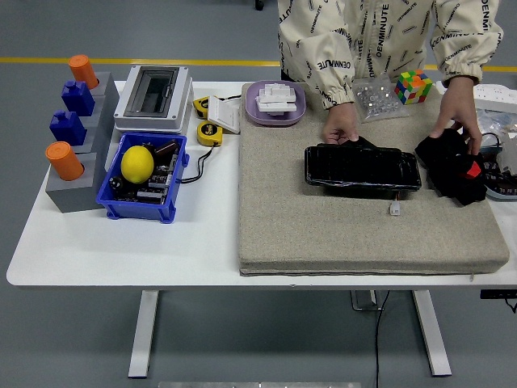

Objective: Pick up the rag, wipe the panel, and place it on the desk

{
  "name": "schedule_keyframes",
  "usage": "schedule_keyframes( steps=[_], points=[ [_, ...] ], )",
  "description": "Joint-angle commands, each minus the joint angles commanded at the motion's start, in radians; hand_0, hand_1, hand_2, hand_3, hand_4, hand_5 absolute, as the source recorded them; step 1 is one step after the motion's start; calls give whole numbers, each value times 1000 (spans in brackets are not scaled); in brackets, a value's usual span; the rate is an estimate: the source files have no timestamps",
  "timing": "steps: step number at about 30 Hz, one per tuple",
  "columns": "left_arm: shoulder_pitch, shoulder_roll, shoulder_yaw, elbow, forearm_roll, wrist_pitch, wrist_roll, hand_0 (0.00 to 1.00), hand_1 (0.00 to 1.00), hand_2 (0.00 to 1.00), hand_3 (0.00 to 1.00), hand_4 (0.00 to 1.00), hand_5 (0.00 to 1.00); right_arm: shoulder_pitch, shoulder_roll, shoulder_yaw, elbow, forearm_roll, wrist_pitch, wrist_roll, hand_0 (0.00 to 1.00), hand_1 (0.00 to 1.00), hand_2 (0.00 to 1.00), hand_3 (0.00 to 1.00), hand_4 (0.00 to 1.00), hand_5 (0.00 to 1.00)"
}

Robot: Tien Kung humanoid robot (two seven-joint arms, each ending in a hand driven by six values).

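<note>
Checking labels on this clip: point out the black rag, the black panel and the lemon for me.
black rag [454, 166], head view, on its crumpled middle, right side of the mat.
black panel [363, 167], head view, on its glossy top face.
lemon [137, 163], head view, on its yellow side, in the blue bin.

The near half of the mat [355, 234] lies bare apart from a small white connector [394, 208], so approach from the near edge is unobstructed. Across the middle sits the black panel [363, 168], with a person's hand [342, 129] resting on its far left corner. The person's other hand [455, 121] covers the black rag [452, 166] at the mat's right. The blue bin [143, 178] and grey block stand [74, 166] crowd the table's left side.
</note>
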State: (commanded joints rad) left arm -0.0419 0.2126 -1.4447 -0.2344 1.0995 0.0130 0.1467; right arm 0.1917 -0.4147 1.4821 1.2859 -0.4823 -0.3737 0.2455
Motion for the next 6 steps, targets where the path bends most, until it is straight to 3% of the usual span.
schedule_keyframes(
  steps=[6],
  points=[
    [-1,0,5,0,-2,0,0,602,636,636,562,631,448,6,0,4,-1,5,5,-1,799,788,850,847,998,742]
  ],
)
